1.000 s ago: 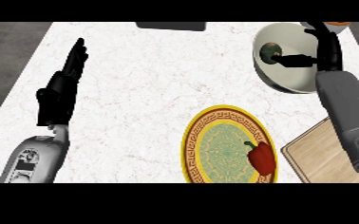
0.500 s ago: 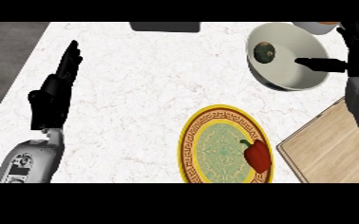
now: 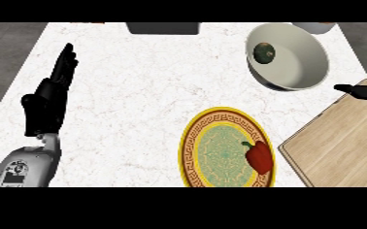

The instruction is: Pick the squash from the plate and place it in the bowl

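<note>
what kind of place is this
Most likely a kitchen counter: a white marbled countertop holds a yellow-rimmed patterned plate with a red pepper, a pale bowl containing a dark green squash, and a wooden cutting board.

Far right, squash (image 3: 264, 53) inside bowl (image 3: 305, 65); near centre, red pepper (image 3: 258, 156) on plate (image 3: 204, 131); wooden board (image 3: 333, 143) right; left hand (image 3: 49, 99) resting open, left.
</note>
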Motion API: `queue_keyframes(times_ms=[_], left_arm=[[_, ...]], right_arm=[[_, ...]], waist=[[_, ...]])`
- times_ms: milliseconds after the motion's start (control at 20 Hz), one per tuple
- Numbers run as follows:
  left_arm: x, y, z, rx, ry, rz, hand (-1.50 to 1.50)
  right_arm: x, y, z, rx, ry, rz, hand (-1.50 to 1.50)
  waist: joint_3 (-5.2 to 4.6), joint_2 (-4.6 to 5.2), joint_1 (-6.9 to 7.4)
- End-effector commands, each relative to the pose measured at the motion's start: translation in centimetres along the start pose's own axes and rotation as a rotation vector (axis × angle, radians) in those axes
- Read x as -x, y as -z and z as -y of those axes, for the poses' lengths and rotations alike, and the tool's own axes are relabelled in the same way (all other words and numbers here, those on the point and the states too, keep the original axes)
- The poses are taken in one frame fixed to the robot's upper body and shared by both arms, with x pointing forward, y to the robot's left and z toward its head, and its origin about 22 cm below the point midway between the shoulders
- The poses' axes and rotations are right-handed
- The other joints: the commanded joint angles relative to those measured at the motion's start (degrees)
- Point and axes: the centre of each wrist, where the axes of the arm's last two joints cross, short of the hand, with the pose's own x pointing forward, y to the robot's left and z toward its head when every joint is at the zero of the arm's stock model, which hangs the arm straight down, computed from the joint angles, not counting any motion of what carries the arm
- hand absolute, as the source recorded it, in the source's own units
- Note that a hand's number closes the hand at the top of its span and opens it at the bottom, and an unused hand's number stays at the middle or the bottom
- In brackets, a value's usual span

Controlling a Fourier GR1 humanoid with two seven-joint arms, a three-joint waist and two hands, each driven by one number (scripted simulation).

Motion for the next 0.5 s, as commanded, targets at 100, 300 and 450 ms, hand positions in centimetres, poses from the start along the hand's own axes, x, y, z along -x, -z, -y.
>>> queue_keyframes(times_ms=[100,300,450], left_arm=[[1.1,-0.7,-0.2,-0.005,-0.011,-0.012,0.0],[0.4,-0.7,-1.4,0.007,-0.003,0.001,0.0],[0.3,0.0,0.5,0.02,0.007,-0.012,0.0]], right_arm=[[1.2,-2.8,3.4,-0.086,0.036,0.008,-1.5],[2.6,-4.1,1.4,-0.096,0.055,0.029,-1.5],[2.4,-4.5,2.7,-0.078,0.063,0.048,-1.5]], waist=[[-0.03,-0.12,-0.23],[-0.08,-0.33,-0.52],[-0.06,-0.25,-0.54]])
